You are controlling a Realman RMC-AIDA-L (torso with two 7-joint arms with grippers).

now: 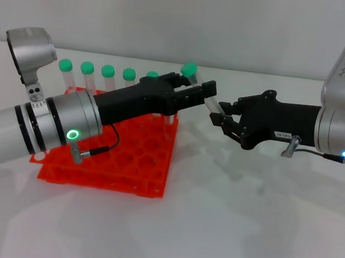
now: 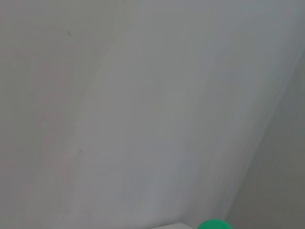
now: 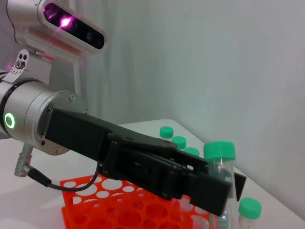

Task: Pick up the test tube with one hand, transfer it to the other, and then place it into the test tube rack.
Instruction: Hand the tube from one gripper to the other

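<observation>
The test tube (image 1: 203, 90), clear with a green cap, hangs tilted in the air between my two grippers, to the right of the orange-red rack (image 1: 109, 157). My left gripper (image 1: 195, 86), on the green-lit arm, is still wide open, closing around the tube just below its cap. My right gripper (image 1: 220, 113), on the blue-lit arm, is shut on the tube's lower end. In the right wrist view the tube (image 3: 220, 164) stands behind the left gripper's black fingers (image 3: 200, 183), with the rack (image 3: 119, 210) below. The tube's cap (image 2: 214, 224) peeks into the left wrist view.
Several other green-capped tubes (image 1: 107, 75) stand in the rack's back row, behind my left arm; some also show in the right wrist view (image 3: 179, 142). The rack sits on a white table (image 1: 243, 220). A white wall stands behind.
</observation>
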